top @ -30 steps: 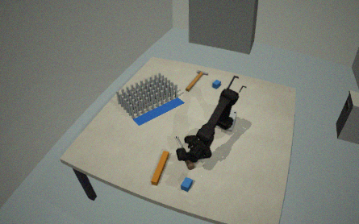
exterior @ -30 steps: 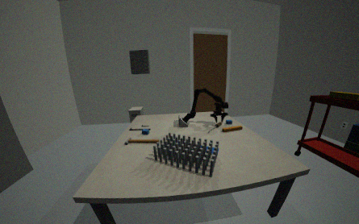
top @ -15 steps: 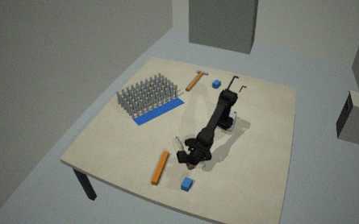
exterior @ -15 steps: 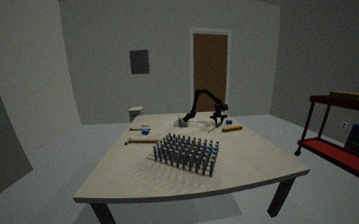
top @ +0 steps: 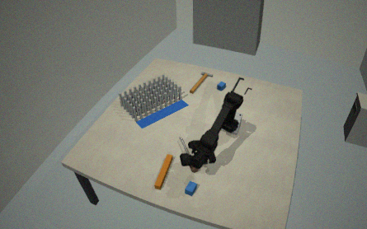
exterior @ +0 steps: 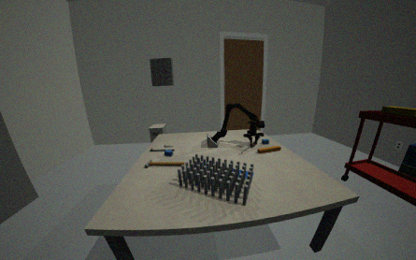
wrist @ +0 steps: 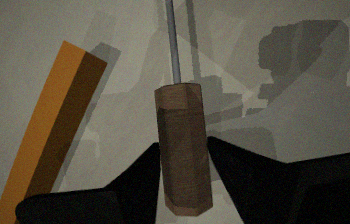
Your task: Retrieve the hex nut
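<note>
My gripper [top: 192,164] [exterior: 253,143] [wrist: 183,144] is shut on the brown handle [wrist: 185,165] of a tool, one finger on each side. Its thin metal rod [wrist: 174,45] [top: 181,142] points away from the hand; the rod's far end is outside the wrist view. I cannot tell whether the tool touches the table. The standing metal spacers [top: 150,98] [exterior: 215,179] are upright in rows, well away from the gripper. The blue taped strip [top: 162,114] lies along their front. The nut is not visible.
An orange bar [top: 163,171] [exterior: 269,150] [wrist: 46,120] lies beside the gripper. One blue block [top: 190,188] [exterior: 265,141] is near it, another blue block [top: 221,86] [exterior: 168,152] near the hammer [top: 199,83] [exterior: 165,164]. Two thin hooked tools [top: 236,86] [top: 247,91] lie behind the arm's base.
</note>
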